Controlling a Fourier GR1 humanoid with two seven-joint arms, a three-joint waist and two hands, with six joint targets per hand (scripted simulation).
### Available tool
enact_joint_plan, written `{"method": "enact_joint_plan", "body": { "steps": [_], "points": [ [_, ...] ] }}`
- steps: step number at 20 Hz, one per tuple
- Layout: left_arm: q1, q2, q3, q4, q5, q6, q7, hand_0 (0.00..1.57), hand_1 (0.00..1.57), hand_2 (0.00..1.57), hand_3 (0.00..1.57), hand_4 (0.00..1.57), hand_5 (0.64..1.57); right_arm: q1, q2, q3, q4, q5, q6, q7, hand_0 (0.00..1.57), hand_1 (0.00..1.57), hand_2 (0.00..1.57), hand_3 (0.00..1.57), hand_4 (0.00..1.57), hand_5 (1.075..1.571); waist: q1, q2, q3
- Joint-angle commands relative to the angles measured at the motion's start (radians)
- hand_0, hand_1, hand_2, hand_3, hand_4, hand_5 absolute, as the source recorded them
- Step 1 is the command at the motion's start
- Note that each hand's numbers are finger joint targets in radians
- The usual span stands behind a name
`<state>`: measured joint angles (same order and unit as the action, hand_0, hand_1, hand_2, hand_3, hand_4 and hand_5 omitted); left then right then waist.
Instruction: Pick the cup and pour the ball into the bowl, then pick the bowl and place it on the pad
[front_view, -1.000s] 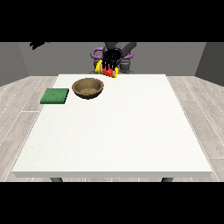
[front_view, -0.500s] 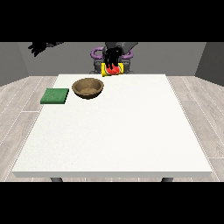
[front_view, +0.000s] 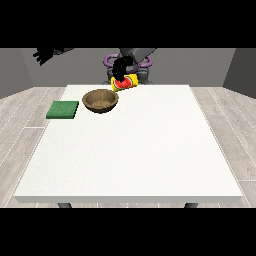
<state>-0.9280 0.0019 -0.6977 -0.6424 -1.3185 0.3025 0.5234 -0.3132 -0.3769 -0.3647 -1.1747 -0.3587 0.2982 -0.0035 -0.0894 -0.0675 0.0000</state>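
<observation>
Yellow-and-red cup (front_view: 125, 82), clamped in curled fingers of the hand at the view's right (front_view: 120, 67), is now tilting toward the wooden bowl (front_view: 100, 100) after lifting, indicating pouring is beginning.

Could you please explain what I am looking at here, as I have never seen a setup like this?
The camera stands across a white table and faces a humanoid robot at the far edge. One black hand is curled round a yellow and red cup, tilted on its side above the table, just right of a brown bowl. The other hand hangs raised at the view's left, holding nothing. A green pad lies left of the bowl. I cannot make out the ball.
</observation>
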Motion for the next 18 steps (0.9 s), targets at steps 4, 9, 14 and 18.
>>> {"method": "enact_joint_plan", "body": {
  "steps": [4, 9, 14, 18],
  "points": [
    [-0.056, 0.031, -0.184, 0.092, -0.208, -0.19, -0.044, 1.53, 1.53, 1.57, 1.57, 1.21, 1.531, -0.004, -0.006, -0.007, 0.02, -0.015, 0.009, 0.012, 0.0, 0.0, 0.0, 0.32, 0.48, 1.57, -0.017, -0.023, 0.0025],
    [-0.052, 0.033, -0.199, 0.08, -0.278, -0.223, -0.057, 1.51, 1.51, 1.57, 1.57, 1.26, 1.512, -0.014, -0.061, -0.057, 0.05, -0.062, 0.052, 0.014, 0.0, 0.0, 0.0, 0.29, 0.47, 1.57, 0.009, 0.003, 0.0005],
    [-0.108, 0.052, -0.109, 0.043, -0.26, -0.309, -0.185, 1.52, 1.52, 1.57, 1.57, 1.26, 1.504, 0.023, -0.002, 0.002, -0.001, -0.021, 0.002, 0.034, 0.0, 0.0, 0.0, 0.3, 0.47, 1.57, -0.008, -0.047, 0.0001],
    [-0.047, 0.077, -0.084, 0.04, -0.317, -0.259, -0.152, 1.51, 1.51, 1.57, 1.57, 1.28, 1.493, -0.011, 0.003, 0.006, -0.03, -0.047, -0.027, 0.095, 0.0, 0.0, 0.0, 0.24, 0.51, 1.569, 0.0, -0.011, -0.0003]
  ]
}}
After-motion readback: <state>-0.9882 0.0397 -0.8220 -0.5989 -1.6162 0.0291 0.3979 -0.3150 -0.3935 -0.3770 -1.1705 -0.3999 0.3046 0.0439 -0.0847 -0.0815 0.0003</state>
